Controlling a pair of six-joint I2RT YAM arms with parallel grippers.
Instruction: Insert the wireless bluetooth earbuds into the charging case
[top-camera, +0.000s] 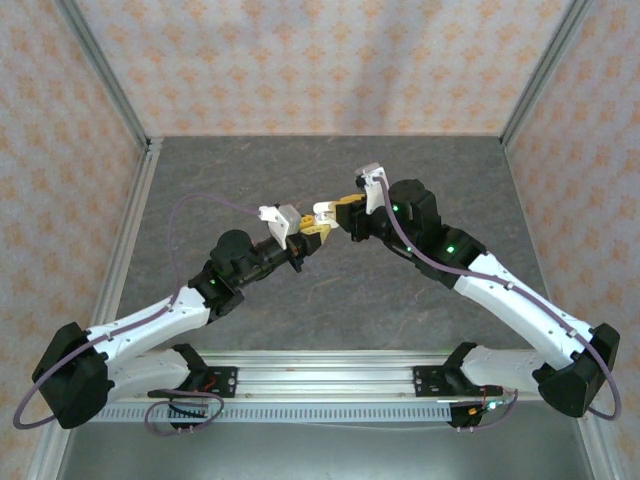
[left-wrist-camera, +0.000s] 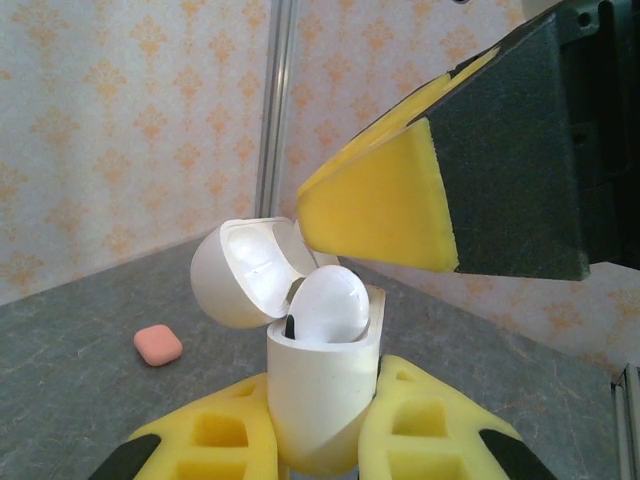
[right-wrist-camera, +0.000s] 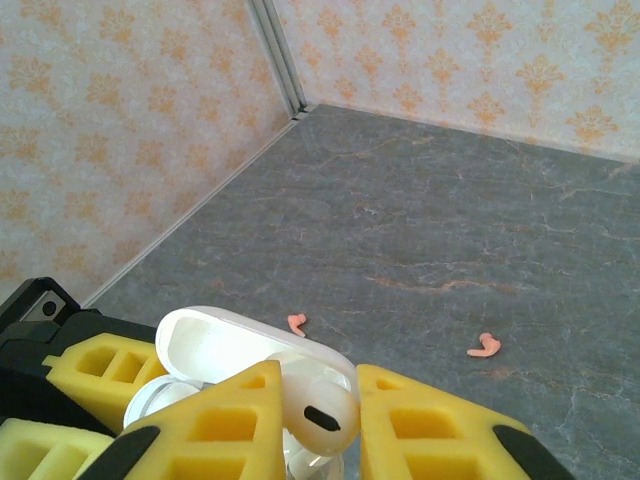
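While left gripper (left-wrist-camera: 320, 430) is clamping white charging case (left-wrist-camera: 320, 395) upright, lid (left-wrist-camera: 240, 275) tipped open so opening is facing up, right gripper (right-wrist-camera: 320, 400) is pinching whitish earbud (right-wrist-camera: 322, 415) at case mouth, likely steadying it for seating. Coral earbud (right-wrist-camera: 297, 322) and second coral earbud (right-wrist-camera: 485, 347) are lying apart on table (right-wrist-camera: 450, 220).

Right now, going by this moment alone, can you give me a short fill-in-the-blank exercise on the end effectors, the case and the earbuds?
1. The left end effector is shut on the white charging case, whose lid stands ____.
2. The right end effector pinches a ____ earbud at the case's mouth.
3. ____ coral-pink earbuds lie loose on the table.

Missing words: open; white; two.
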